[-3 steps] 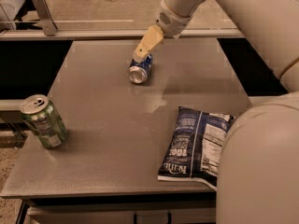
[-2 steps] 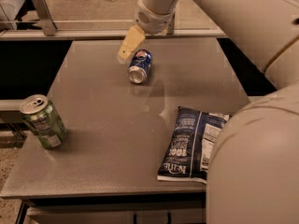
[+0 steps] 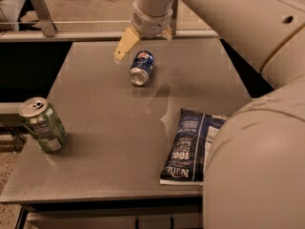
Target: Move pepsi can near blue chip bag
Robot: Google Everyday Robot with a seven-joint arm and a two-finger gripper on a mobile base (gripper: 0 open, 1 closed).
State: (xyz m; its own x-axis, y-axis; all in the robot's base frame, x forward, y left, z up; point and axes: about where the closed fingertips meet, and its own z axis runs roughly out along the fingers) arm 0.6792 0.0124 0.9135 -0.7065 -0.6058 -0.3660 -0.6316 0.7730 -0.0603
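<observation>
The pepsi can (image 3: 142,67) lies on its side at the back middle of the grey table (image 3: 105,128), its silver end facing me. My gripper (image 3: 146,38) hangs just above and behind the can, open and empty. One tan finger (image 3: 125,44) shows to the can's left; the tip of the other (image 3: 167,32) shows to its upper right. The blue chip bag (image 3: 190,147) lies flat at the table's front right, partly hidden by my arm. The can and the bag are well apart.
A green can (image 3: 42,124) stands upright at the table's front left edge. My arm's large pale body (image 3: 257,166) fills the right side of the view. A rail (image 3: 71,34) runs behind the table.
The gripper has swung left and come over the pepsi can, its fingers now spread on either side above it. The can, the bag and the green can have not moved.
</observation>
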